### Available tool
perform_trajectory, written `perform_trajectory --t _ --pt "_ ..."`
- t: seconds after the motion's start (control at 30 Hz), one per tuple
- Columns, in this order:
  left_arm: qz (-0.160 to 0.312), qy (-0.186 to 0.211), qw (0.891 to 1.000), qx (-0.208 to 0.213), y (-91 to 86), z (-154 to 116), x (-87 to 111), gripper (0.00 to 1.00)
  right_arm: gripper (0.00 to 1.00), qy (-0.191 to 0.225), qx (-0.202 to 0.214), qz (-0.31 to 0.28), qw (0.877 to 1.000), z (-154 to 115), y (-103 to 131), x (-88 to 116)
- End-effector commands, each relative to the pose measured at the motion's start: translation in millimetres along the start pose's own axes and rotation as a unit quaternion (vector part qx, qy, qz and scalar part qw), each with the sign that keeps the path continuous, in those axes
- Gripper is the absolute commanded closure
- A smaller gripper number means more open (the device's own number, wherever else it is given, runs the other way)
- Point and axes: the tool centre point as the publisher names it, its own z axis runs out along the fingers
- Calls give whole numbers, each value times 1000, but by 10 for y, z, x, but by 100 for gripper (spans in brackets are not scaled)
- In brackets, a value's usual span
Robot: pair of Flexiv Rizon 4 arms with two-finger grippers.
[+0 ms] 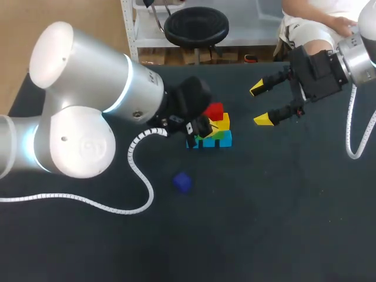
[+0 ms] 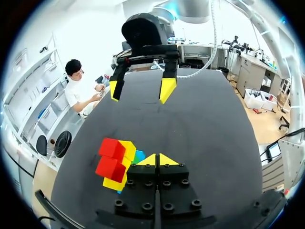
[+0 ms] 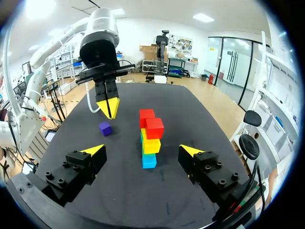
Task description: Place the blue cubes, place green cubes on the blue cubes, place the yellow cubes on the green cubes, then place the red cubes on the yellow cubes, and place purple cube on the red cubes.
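Cubes stand in a stack [image 3: 150, 143] just beside the left claw [image 2: 156, 160], whose yellow tips are pressed together with nothing between them. Blue cubes [image 3: 149, 161] sit at the bottom, green cubes [image 1: 217, 134] on them, yellow cubes [image 2: 127, 149] next, and two red cubes [image 3: 151, 125] on top. The purple cube [image 3: 105, 128] lies alone on the dark table [image 1: 282, 205], apart from the stack and near the left claw. The right claw [image 1: 262, 104] hangs over the table, fingers spread wide and empty, with the stack ahead of it, well apart.
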Motion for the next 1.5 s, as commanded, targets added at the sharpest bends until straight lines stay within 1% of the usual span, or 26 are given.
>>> perform_trajectory --t 0.03,0.17,0.3,0.4,0.5,0.6,0.67,0.8,1.0,1.5 --pt "4 -3 1000 1 -63 -67 -24 100 0 -1 1 0 1000 -3 8 1" --pt "7 0 1000 -2 -138 -114 -54 100 0 -1 1 0 1000 -3 8 1" --pt "2 0 1000 -7 -214 -146 -42 100 0 -1 1 0 1000 -3 8 1" --pt "-5 0 1000 -11 -260 -161 -14 100 0 -1 1 0 1000 -3 8 1" --pt "-13 2 1000 -13 -271 -179 33 100 0 -1 1 0 1000 -3 8 1" --pt "-16 5 1000 -16 -256 -193 63 100 0 -1 1 0 1000 -3 8 1" --pt "-18 5 1000 -17 -214 -181 81 100 0 -1 1 0 1000 -3 8 1" --pt "-12 7 1000 -14 -129 -132 59 100 0 -1 1 0 1000 -3 8 1" --pt "-6 10 1000 -11 -61 -88 43 100 0 -1 1 0 1000 -3 8 1" --pt "-11 10 1000 -16 -50 -97 78 100 0 -1 1 0 1000 -3 8 1"
